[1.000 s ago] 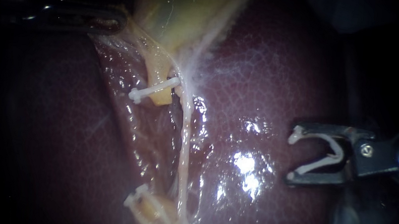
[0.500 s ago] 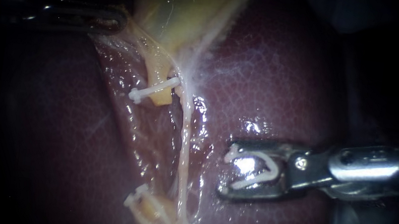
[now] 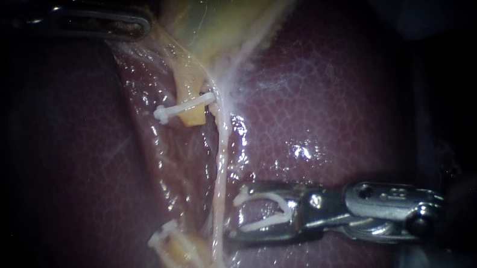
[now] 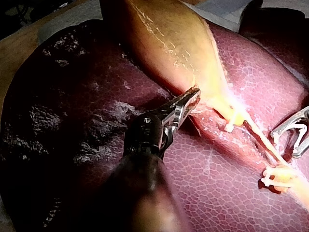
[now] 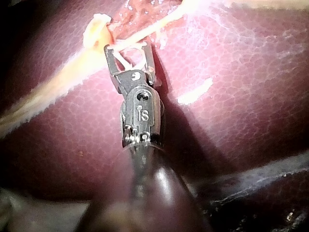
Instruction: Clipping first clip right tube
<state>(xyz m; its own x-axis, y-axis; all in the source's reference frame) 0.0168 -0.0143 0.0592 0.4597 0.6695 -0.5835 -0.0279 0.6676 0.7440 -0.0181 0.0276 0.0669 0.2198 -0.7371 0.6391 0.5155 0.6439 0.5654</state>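
Clip in right instrument's jaws, beside right tube.

Around my end effector spreads the glossy, dark-red liver, the pale yellow gallbladder lying against it.

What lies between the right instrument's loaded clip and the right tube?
Only a sliver of wet liver surface. In the endoscope view the open clip's tips sit right beside the right tube, apparently not yet around it.
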